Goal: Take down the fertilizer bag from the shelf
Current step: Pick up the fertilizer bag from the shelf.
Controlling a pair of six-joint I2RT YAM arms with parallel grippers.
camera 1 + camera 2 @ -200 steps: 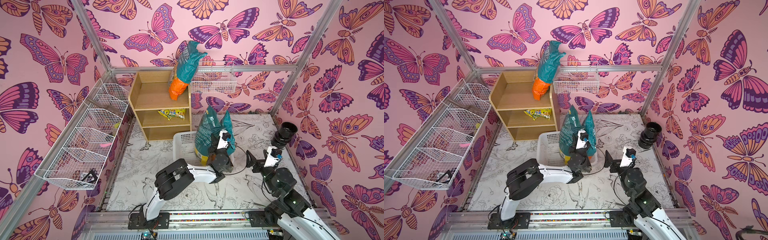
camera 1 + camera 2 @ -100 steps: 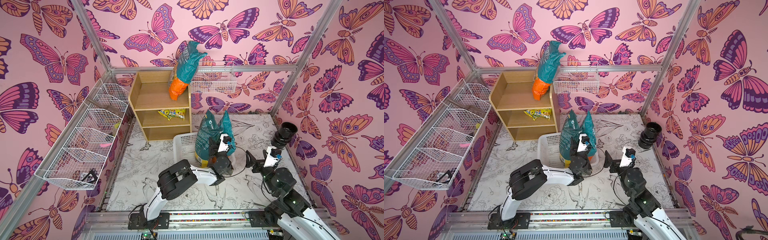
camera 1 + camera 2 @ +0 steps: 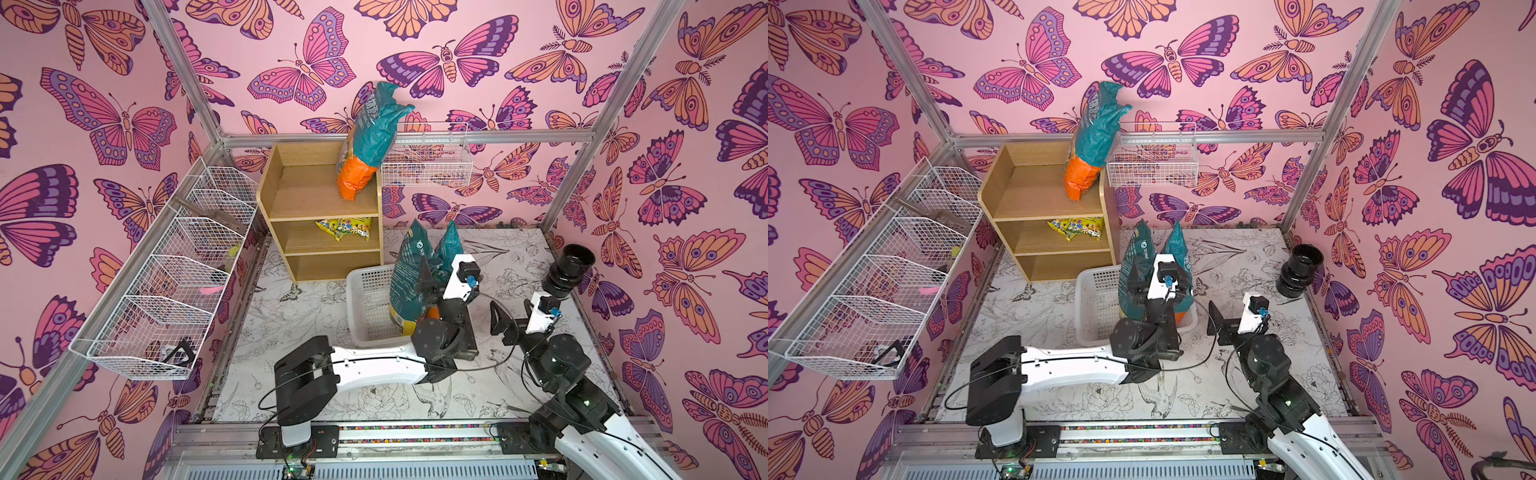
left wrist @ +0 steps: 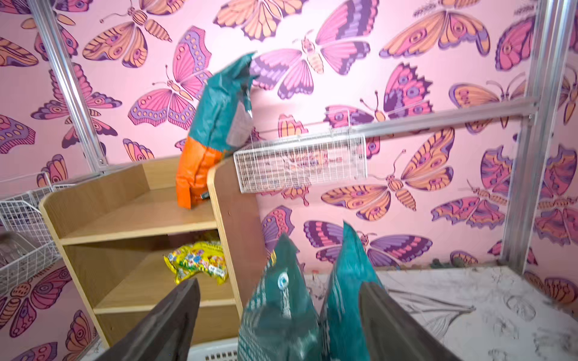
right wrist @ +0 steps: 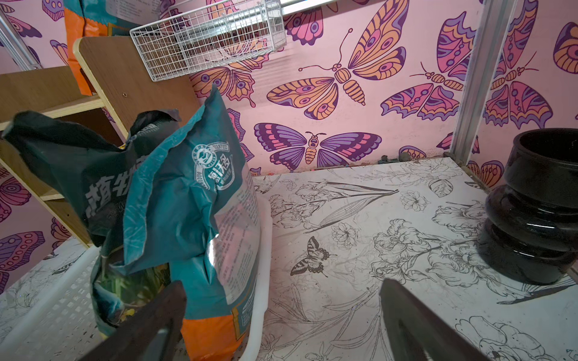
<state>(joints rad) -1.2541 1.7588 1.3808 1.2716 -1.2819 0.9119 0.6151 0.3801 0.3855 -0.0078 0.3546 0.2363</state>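
Bag [image 3: 409, 274] is off the shelf [image 3: 307, 199], upright in white basket [image 3: 365, 291] on table [image 3: 311, 316], at 4 o'clock from shelf in both top views. Left gripper [image 4: 276, 290] spread wide, not clamping. Bag top sits between its fingers [image 4: 175, 315], close to one with a clear gap to the other; contact can't tell. Right gripper [image 3: 512, 318] open, empty, at 4 o'clock from bag, apart from it. Second teal-orange bag [image 3: 370, 141] on top tier, leaning on wire basket [image 3: 428, 166]. Yellow packet [image 3: 345, 228] on middle tier. Black pot [image 3: 567, 270] at 3 o'clock from bag.
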